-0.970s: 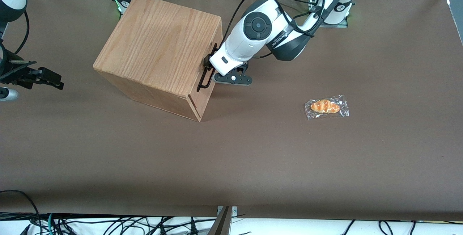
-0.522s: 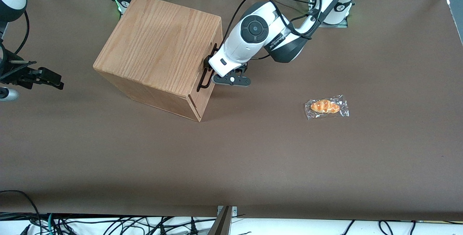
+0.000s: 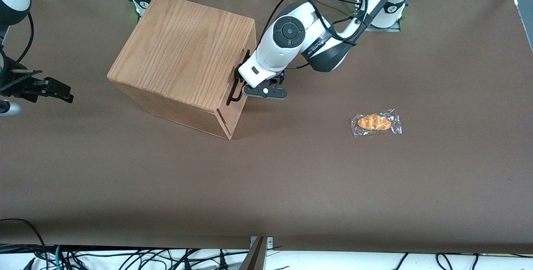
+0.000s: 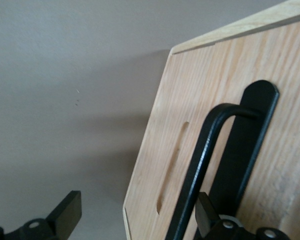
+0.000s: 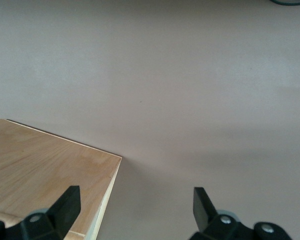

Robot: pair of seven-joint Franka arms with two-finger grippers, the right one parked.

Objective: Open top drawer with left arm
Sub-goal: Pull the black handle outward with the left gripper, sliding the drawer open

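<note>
The oak-grain box (image 3: 183, 58) stands on the brown table, and its top drawer (image 4: 190, 90) faces the working arm's end. The drawer front looks flush with the box body. The thin black bar handle (image 3: 235, 91) runs along that front, and it is also seen close up as the handle (image 4: 200, 165). The left arm (image 3: 287, 41) reaches down to it. Its gripper (image 3: 240, 79) is open right at the handle. In the left wrist view the gripper (image 4: 137, 217) straddles the bar, which lies close to one of its fingertips (image 4: 207, 215). The other fingertip (image 4: 67, 212) is off the drawer's edge.
A wrapped orange bread roll (image 3: 376, 122) lies on the table toward the working arm's end, nearer the front camera than the gripper. The parked arm's black gripper (image 3: 41, 87) hovers at the other end. The table's front edge (image 3: 266, 247) runs along the near side.
The left arm has hardly moved, keeping the open gripper at the handle. The box and drawer have not moved.
</note>
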